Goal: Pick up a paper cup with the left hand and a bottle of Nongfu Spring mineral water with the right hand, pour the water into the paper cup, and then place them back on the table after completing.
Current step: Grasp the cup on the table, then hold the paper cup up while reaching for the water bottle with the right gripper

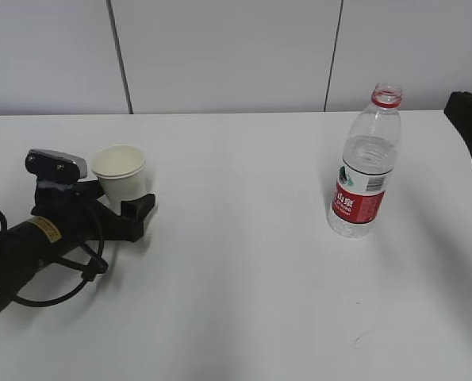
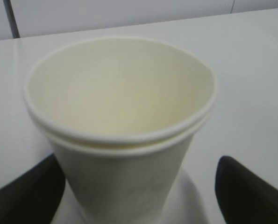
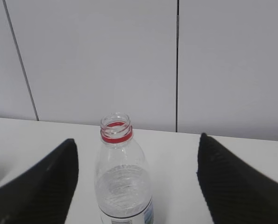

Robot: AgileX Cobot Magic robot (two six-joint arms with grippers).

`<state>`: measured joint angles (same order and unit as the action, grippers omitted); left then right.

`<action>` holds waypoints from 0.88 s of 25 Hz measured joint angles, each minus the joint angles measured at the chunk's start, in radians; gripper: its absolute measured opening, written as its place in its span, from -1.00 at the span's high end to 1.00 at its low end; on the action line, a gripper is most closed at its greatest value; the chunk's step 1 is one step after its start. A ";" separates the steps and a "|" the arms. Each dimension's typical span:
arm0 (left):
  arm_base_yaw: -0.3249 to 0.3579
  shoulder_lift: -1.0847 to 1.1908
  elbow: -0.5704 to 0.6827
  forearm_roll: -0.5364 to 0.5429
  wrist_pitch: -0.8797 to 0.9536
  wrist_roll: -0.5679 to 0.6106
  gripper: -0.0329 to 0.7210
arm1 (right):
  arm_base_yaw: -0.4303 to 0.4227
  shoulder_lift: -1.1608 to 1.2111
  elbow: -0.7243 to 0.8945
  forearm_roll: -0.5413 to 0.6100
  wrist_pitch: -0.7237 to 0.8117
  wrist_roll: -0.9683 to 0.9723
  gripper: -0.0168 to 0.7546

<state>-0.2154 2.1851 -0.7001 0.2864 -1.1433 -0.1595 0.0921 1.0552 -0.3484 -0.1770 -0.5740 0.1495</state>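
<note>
A white paper cup (image 1: pixel 118 171) stands upright and empty on the white table (image 1: pixel 236 302), at the left. My left hand, with the yellow sticker, lies low on the table, and its gripper (image 1: pixel 126 197) is open with the cup between its fingers. In the left wrist view the cup (image 2: pixel 120 116) fills the frame; the left finger (image 2: pixel 29 196) is close against it, the right finger (image 2: pixel 248 196) stands apart. The uncapped Nongfu Spring bottle (image 1: pixel 365 167), with a red label, stands at the right with the water (image 1: pixel 366 157) up to its shoulder. My right gripper (image 3: pixel 136 186) is open, short of the bottle (image 3: pixel 122 182).
A white panelled wall (image 1: pixel 220 55) runs along the table's far edge. Only the tip of the right hand (image 1: pixel 470 131) shows at the right edge of the exterior view. Loose black cables (image 1: pixel 57 282) loop beside the left arm.
</note>
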 joint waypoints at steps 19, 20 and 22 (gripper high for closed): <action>-0.029 0.037 -0.066 -0.120 0.000 -0.001 -0.27 | 0.000 0.000 0.000 0.000 -0.002 -0.008 -0.56; -0.029 0.037 -0.066 -0.120 0.000 -0.001 -0.23 | 0.000 0.000 0.000 0.000 -0.002 -0.008 -0.56; -0.029 0.037 -0.066 -0.120 0.000 -0.001 -0.18 | 0.000 0.000 0.000 0.000 -0.002 -0.010 -0.56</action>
<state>-0.2446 2.2221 -0.7657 0.1667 -1.1433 -0.1605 0.0921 1.0552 -0.3484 -0.1770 -0.5761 0.1397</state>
